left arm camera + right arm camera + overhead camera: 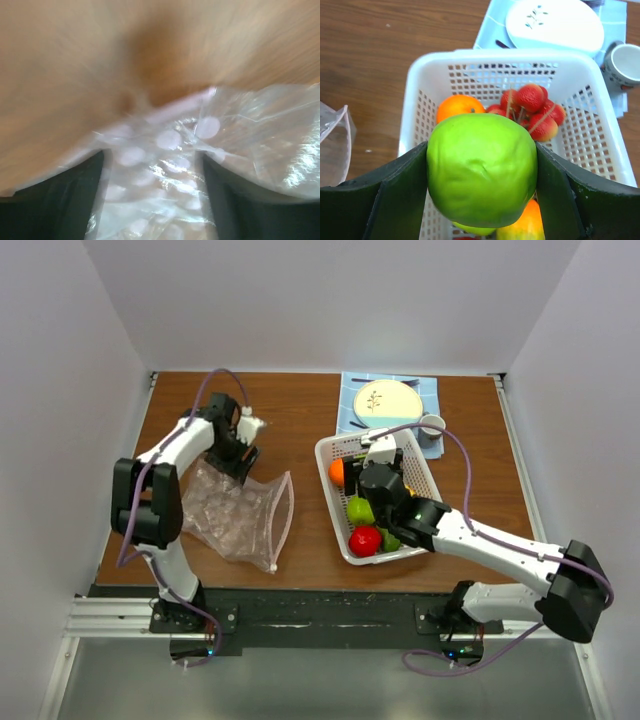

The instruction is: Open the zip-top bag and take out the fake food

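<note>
The clear zip-top bag (240,515) lies crumpled on the table at the left, its mouth toward the basket, and nothing shows inside it. My left gripper (240,458) hangs over the bag's far end. In the blurred left wrist view the left gripper (151,155) is open, with the bag's plastic (165,175) spread between the fingers. My right gripper (481,145) is opening around a green round fruit (482,170) above the white basket (500,55). In the basket lie an orange (457,106), strawberries (532,102), a yellow lemon (522,225), a red fruit (365,540) and a green one (360,510).
The white perforated basket (325,455) stands right of centre. Behind it a plate (388,400) rests on a blue cloth (350,390), with a cup (432,424) beside it. White walls enclose the table on three sides.
</note>
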Available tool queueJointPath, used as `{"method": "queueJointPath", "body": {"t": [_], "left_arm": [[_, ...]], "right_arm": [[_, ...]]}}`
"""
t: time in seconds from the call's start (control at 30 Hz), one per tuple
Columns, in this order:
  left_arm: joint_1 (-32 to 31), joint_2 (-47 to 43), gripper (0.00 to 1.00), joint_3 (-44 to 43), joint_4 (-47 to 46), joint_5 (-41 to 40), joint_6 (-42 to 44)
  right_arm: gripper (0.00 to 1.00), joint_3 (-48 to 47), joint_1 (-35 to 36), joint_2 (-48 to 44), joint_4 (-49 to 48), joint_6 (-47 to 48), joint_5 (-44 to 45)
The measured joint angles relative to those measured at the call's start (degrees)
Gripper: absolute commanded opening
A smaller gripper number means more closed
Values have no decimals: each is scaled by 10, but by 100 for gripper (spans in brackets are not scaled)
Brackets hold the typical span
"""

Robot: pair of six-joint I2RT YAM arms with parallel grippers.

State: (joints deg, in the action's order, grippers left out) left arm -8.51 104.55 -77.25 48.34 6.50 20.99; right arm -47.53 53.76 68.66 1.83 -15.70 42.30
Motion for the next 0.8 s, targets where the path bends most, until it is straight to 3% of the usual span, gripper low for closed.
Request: {"method": "queueJointPath", "body": {"t": [0.17, 0.3, 0.5, 0.63, 0.8], "left_arm": [[0, -97, 100, -81, -13, 39, -20], [0, -213, 100, -86, -31, 65, -22], [0, -342, 100, 28, -76, 77, -2], [1, -351, 100, 118, -79, 65, 9], [2, -350, 100, 139, -70, 59, 7]], "right_arm": [[99, -3, -1, -4, 66, -18, 2], [99, -7, -1, -29, 120, -30, 2], [99, -47, -2, -78, 201, -40, 3], [99, -62, -1, -118, 236, -42, 3], [99, -62, -1, -183, 265, -43, 2]]}}
